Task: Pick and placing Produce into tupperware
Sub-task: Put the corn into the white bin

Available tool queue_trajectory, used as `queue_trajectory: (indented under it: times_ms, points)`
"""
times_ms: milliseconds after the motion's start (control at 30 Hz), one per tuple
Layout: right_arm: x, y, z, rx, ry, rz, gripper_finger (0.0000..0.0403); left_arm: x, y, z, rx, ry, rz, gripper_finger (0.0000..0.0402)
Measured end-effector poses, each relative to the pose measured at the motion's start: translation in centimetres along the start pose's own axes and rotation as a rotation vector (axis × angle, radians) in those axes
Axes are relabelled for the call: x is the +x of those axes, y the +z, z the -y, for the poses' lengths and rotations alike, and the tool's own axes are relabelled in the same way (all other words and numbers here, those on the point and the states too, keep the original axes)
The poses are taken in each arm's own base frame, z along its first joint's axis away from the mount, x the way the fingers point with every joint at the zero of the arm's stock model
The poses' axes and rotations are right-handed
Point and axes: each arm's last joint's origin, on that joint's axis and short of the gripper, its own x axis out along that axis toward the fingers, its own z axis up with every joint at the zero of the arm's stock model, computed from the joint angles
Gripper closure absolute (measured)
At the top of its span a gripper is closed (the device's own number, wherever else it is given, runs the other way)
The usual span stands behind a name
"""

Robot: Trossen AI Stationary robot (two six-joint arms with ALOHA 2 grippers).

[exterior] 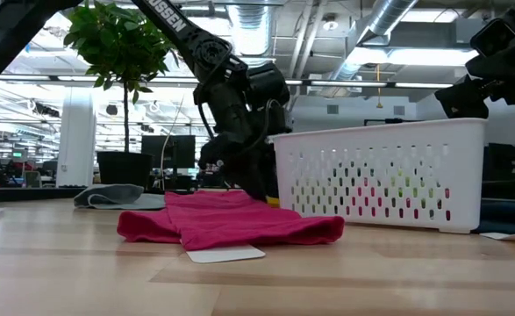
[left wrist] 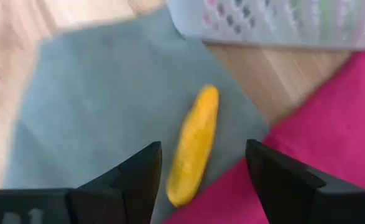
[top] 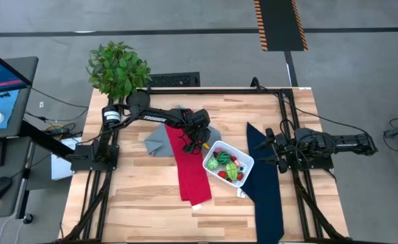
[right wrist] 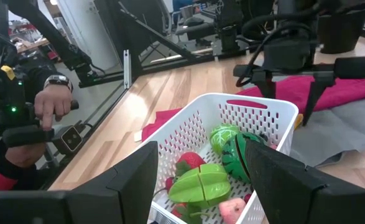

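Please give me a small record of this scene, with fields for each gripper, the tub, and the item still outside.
left gripper: open, above the yellow toy vegetable
yellow toy vegetable: lying on the grey cloth, beside the red cloth, outside the tub
white tub: holds red and green produce
right gripper: open, waiting beside the tub

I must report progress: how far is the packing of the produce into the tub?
Several toy pieces already lie in the tub. The left tool hangs open above a yellow piece lying on the grey cloth, not yet gripped. The right tool waits open by the tub.
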Motion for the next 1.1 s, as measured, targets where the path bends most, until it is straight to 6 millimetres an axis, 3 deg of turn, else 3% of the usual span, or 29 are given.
queue_trajectory:
  times_ms: [167,267,667,1100]
  points:
    - [0.0,0.0,0.0,0.000,0.000,0.000,0.0138,-0.2,0.1,0.0,-0.007,-0.005,-0.008,0.0181]
    - [0.0,0.0,0.0,0.000,0.000,0.000,0.0138,-0.3,0.3,-0.1,-0.009,0.000,-0.004,0.0203]
    - [0.0,0.0,0.0,0.000,0.000,-0.001,0.0138,-0.1,0.5,0.1,-0.020,0.009,-0.005,0.0391]
    - [0.0,0.0,0.0,0.000,0.000,-0.001,0.0138,-0.5,1.5,0.2,-0.033,0.067,-0.050,0.0399]
